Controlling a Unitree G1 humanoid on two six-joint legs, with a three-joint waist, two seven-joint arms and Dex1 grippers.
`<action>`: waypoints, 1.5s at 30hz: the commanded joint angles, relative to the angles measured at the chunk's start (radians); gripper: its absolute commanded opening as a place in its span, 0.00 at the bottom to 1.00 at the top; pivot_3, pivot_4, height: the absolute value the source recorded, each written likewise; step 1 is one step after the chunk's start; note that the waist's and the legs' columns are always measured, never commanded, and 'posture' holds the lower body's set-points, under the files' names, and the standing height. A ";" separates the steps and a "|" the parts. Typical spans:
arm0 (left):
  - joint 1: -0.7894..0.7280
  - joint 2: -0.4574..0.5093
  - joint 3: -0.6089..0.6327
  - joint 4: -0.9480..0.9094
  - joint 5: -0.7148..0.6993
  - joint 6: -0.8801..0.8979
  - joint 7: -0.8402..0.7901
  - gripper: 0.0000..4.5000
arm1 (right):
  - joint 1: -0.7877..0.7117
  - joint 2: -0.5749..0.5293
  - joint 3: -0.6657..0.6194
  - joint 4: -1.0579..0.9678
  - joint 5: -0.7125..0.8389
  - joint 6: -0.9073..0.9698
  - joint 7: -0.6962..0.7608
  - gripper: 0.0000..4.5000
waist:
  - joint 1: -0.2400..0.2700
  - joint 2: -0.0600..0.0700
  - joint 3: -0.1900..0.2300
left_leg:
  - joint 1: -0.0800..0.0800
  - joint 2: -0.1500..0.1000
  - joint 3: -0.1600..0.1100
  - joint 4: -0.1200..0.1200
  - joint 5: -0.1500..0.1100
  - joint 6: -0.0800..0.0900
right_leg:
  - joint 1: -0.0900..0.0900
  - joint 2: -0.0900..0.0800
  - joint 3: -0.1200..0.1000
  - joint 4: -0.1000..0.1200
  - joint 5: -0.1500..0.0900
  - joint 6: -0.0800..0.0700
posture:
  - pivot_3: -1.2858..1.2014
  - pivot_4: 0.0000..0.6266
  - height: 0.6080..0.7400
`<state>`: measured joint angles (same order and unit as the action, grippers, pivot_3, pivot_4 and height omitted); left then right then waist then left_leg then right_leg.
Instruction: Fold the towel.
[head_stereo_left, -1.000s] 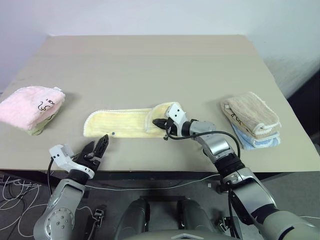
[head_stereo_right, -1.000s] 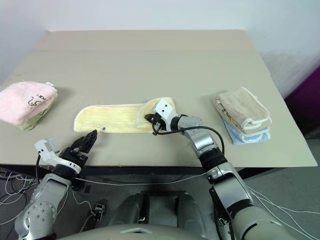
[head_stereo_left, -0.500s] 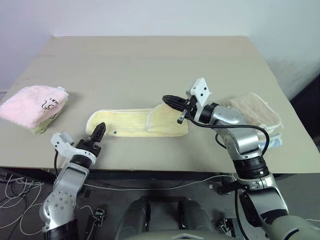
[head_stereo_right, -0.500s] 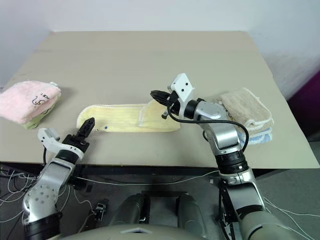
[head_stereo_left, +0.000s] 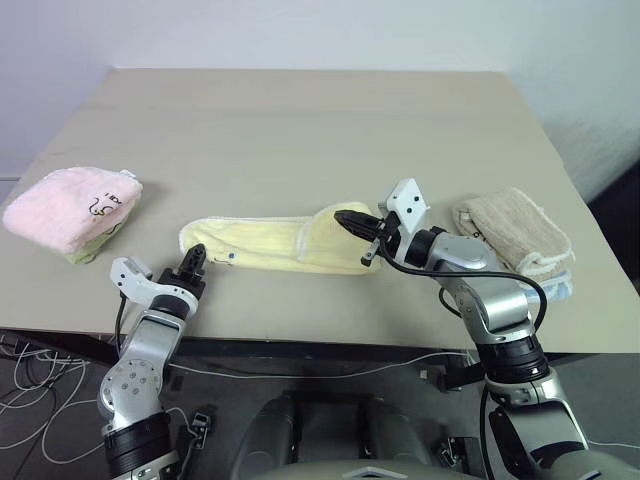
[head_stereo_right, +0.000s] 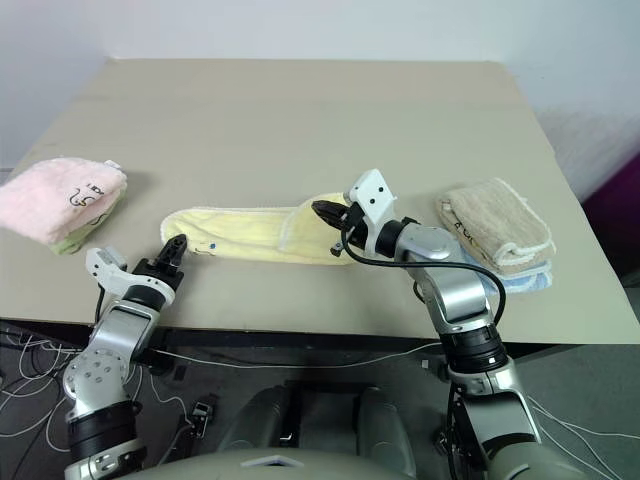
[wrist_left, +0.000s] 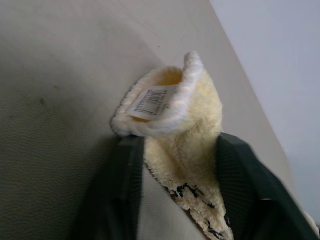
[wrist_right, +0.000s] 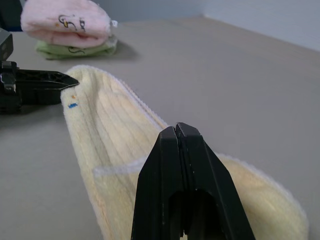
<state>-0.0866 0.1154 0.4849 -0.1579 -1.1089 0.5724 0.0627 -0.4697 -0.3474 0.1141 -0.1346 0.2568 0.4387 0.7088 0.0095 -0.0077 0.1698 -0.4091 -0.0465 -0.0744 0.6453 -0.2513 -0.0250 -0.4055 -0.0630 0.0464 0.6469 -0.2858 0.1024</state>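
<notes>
Left gripper (head_stereo_left: 194, 262) jaws closing around the near-left corner of the towel (head_stereo_left: 270, 243); right gripper (head_stereo_left: 350, 220) jaws pressed together on nothing, raised over the towel's right end. Towel stretched lengthwise near the table's (head_stereo_left: 300, 130) front edge, right end already doubled over onto the middle. Left end not yet folded in, probably the remaining step.

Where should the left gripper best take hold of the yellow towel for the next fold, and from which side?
Probably at the towel's near-left rounded corner, coming level from the table's front edge. The left gripper is already there, and the left wrist view shows that corner lifted between its fingers, easy to pinch.
</notes>
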 joint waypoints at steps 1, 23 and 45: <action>-0.003 0.007 0.012 -0.022 -0.006 -0.022 -0.028 0.13 | 0.014 -0.012 0.002 -0.050 -0.005 -0.002 -0.011 0.00 | 0.000 0.000 0.000 | 0.000 0.000 0.000 0.000 0.000 0.000 | 0.000 0.000 0.000 0.000 0.000 0.000 | 0.52 0.24 1.00; -0.034 0.352 -0.165 -0.205 0.181 -0.028 -0.371 0.01 | 0.078 -0.051 -0.086 -0.020 -0.008 0.002 -0.092 0.00 | -0.004 -0.001 0.001 | 0.000 0.000 0.001 -0.001 0.000 0.000 | 0.000 0.000 0.000 0.000 0.000 0.000 | 0.52 0.24 1.00; -0.386 0.265 -0.783 -0.082 0.760 -0.094 -0.641 0.01 | 0.123 -0.052 -0.112 -0.054 -0.004 0.024 -0.163 0.00 | -0.009 -0.001 0.002 | 0.000 0.001 0.001 -0.002 0.000 0.000 | -0.001 0.001 0.001 0.000 0.000 0.000 | 0.52 0.24 1.00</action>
<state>-0.4524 0.3856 -0.2884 -0.2345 -0.3733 0.4884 -0.5682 -0.3475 -0.3944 0.0272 -0.1363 0.2405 0.4671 0.5528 0.0008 -0.0091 0.1714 -0.4091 -0.0459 -0.0733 0.6435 -0.2511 -0.0249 -0.4060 -0.0618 0.0470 0.6469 -0.2860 0.1025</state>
